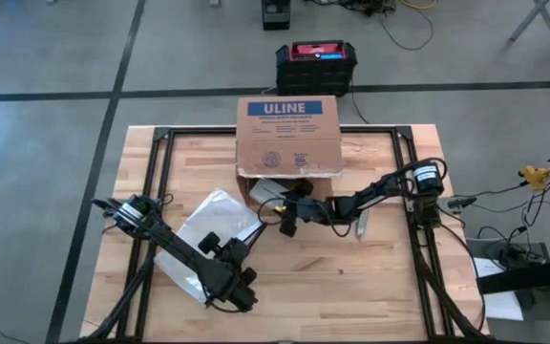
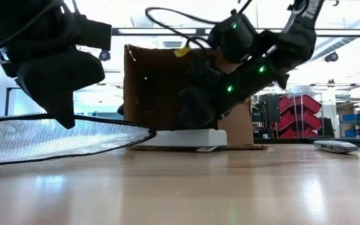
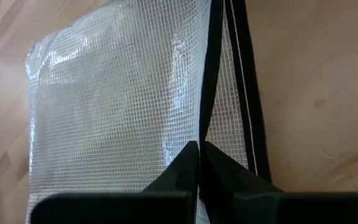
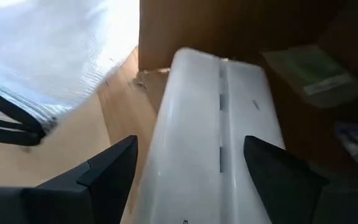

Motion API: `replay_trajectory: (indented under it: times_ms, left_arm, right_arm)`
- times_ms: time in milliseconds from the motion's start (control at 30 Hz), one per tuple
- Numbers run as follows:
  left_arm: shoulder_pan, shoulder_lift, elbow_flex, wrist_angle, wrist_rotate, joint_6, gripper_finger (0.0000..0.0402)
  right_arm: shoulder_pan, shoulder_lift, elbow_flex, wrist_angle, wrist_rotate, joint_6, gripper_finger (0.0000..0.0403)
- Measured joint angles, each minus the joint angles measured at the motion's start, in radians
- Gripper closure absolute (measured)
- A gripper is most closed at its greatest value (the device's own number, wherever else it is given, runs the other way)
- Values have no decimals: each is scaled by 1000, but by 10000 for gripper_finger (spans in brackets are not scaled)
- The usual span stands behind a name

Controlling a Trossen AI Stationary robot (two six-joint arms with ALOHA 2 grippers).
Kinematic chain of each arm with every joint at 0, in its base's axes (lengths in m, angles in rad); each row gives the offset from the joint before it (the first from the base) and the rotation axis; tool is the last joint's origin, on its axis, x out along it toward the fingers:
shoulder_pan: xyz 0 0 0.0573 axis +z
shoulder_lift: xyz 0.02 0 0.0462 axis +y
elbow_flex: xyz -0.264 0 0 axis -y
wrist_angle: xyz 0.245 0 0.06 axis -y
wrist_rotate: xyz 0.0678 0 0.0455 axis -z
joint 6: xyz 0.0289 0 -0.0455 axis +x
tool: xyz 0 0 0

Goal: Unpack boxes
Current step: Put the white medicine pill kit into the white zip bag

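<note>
My left gripper (image 1: 243, 298) hangs left of centre over the wooden table (image 1: 370, 287), fingers (image 3: 188, 168) pressed together on the black zipper edge of the clear mesh bag (image 3: 117, 106), which is held up off the wood at that edge and reaches toward the table's middle. Farther in, my right gripper (image 1: 287, 218) hangs just in front of the box mouth, fingers (image 4: 114, 168) spread wide with nothing clamped between them. They straddle a long white flat piece (image 4: 219, 124) that lies on the table and runs back into the opening. Beyond that, the brown cardboard ULINE box (image 1: 288, 134) rests on its side at the far middle of the table, open end facing my arms, blue label up. Past the table's far edge, a black-and-red case (image 1: 316, 63) stands on the floor.
</note>
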Motion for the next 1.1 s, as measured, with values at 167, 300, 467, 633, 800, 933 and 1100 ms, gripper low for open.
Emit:
replay_trajectory:
  times_ms: [167,300,467,633,800,933,1100]
  left_arm:
    - [0,0,0,1,0,-7,401]
    - [0,0,0,5,0,-8,401]
    - [0,0,0,5,0,-8,401]
    - [0,-1,0,5,0,-8,401]
    - [0,-1,0,4,0,-8,401]
    - [0,-1,0,4,1,-9,401]
    - [0,-1,-2,6,0,-12,401]
  right_arm:
    - [3,23,13,7,-18,-11,137]
    - [15,22,17,3,-18,-36,149]
    - [26,8,39,-7,-18,-76,158]
    - [34,4,111,-133,-18,-73,151]
    - [33,16,158,-239,10,-17,134]
    - [31,30,163,-250,9,27,125]
    - [41,46,165,-243,9,43,130]
